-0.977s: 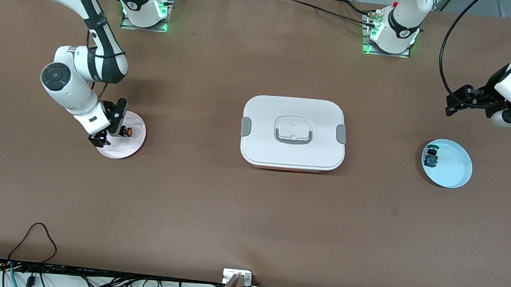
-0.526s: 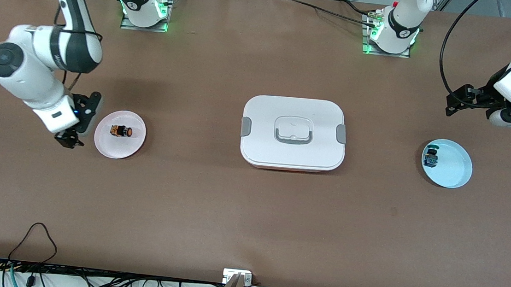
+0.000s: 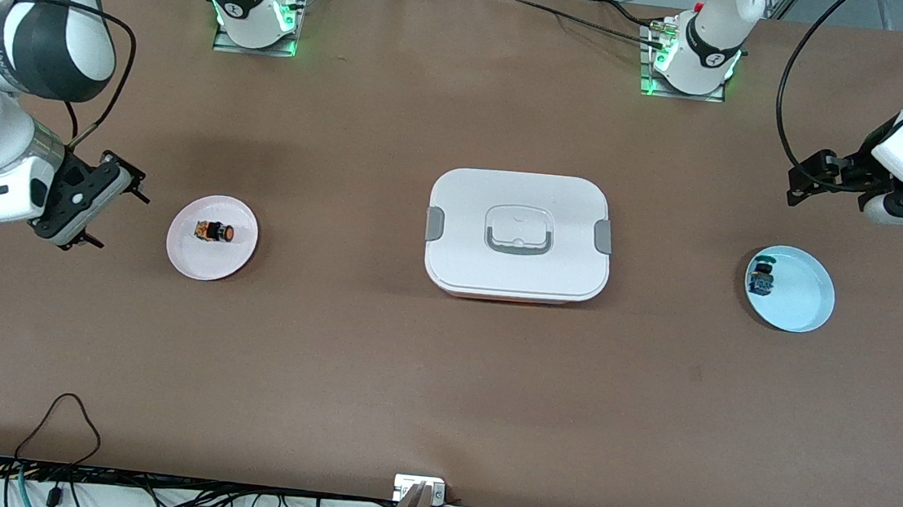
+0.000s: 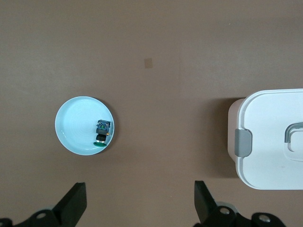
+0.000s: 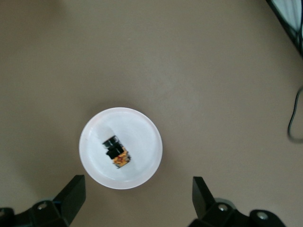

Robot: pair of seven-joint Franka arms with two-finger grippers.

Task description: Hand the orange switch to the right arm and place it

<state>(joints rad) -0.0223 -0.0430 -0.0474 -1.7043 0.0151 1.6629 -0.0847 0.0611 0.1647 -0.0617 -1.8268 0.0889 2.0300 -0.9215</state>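
Front view, orange switch on pink plate, right hand released beside plate, left hand released, waiting.

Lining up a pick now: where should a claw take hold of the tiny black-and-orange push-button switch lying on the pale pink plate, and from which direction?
Grip the tiny black-and-orange push-button switch across its black body, coming straight down from above. It lies on its side near the middle of the pale pink round plate, orange button toward the white lidded box, so close the fingers across the short width, clear of the plate's rim.
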